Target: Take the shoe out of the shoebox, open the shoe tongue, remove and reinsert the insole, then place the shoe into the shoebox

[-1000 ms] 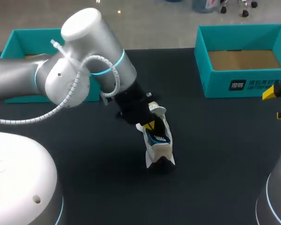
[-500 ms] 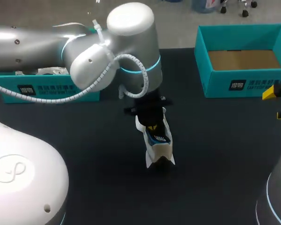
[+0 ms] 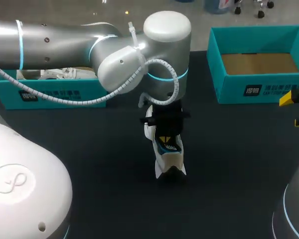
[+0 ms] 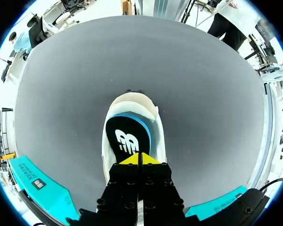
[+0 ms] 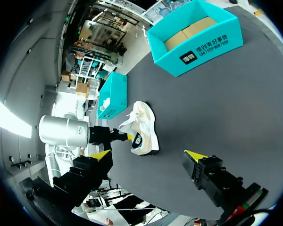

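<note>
Dark table (image 3: 104, 149) holds two teal boxes: left shoebox (image 3: 55, 94) upper left, right shoebox (image 3: 259, 92) upper right. One white shoe (image 3: 169, 159) stands centre, left gripper (image 4: 141, 158) tips together above its insole (image 4: 127, 139); right gripper (image 3: 295, 110) gapes at right edge.

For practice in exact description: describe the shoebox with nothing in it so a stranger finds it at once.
On the dark table, look to the far right corner: an open teal shoebox stands there. Its bare brown floor shows, while the other teal box, far left, holds something white.
</note>
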`<action>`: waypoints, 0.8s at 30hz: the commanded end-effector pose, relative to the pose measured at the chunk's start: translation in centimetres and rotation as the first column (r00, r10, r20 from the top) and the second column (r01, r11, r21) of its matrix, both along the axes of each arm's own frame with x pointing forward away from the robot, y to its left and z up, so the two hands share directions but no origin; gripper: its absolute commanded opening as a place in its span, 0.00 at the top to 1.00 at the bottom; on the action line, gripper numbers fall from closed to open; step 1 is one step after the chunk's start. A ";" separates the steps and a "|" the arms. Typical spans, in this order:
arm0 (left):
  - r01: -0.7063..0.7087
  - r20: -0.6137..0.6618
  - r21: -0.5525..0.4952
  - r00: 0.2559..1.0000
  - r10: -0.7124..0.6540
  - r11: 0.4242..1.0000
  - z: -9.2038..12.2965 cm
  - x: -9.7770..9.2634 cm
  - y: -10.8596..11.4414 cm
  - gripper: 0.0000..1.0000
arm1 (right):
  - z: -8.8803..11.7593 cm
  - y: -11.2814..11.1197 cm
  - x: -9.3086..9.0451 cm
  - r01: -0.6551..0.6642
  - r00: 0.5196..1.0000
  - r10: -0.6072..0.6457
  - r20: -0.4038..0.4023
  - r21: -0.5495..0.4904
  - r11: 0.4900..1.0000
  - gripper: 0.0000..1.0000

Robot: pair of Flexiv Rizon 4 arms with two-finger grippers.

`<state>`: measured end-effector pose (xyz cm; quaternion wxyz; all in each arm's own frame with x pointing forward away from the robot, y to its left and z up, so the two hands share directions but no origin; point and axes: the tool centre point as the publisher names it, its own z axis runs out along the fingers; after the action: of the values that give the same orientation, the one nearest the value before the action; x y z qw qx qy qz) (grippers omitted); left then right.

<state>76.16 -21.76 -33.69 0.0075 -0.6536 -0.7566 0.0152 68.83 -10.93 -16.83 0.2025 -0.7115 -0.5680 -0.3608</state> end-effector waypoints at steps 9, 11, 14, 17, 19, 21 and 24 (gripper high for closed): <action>0.032 -0.040 0.028 0.999 -0.031 0.999 -2.6 0.1 -0.4 1.00 | 0.0 0.1 -0.1 0.003 1.000 -0.003 -0.001 -0.002 1.000 0.00; 0.030 -0.043 0.029 0.999 -0.029 0.999 -3.2 -0.1 -0.4 1.00 | 0.0 0.1 -0.1 0.003 1.000 -0.003 -0.001 -0.002 1.000 0.00; 0.024 -0.045 0.034 0.999 -0.022 0.999 -3.9 -0.2 -0.4 1.00 | 0.0 0.1 -0.1 0.003 1.000 -0.003 -0.001 -0.002 1.000 0.00; 0.018 -0.050 0.025 0.999 -0.017 1.000 -4.3 -0.4 -0.3 1.00 | 0.0 0.1 -0.1 0.003 1.000 -0.003 -0.001 -0.002 1.000 0.00; 0.014 -0.052 0.025 0.999 -0.013 1.000 -4.4 -0.4 -0.2 1.00 | 0.0 0.1 -0.1 0.003 1.000 -0.003 -0.001 -0.002 1.000 0.00; 0.006 -0.039 0.021 0.999 -0.005 1.000 -3.9 -0.3 -0.1 1.00 | 0.0 0.1 -0.1 0.003 1.000 -0.003 -0.001 -0.002 1.000 0.00; 0.001 -0.015 0.003 1.000 -0.001 1.000 -2.6 -0.3 0.2 1.00 | 0.0 0.1 -0.1 0.003 1.000 -0.003 -0.001 -0.002 1.000 0.00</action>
<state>76.43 -22.39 -37.56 0.0225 -0.6539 -0.7559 0.0207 68.84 -10.93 -16.83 0.2025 -0.7115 -0.5680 -0.3608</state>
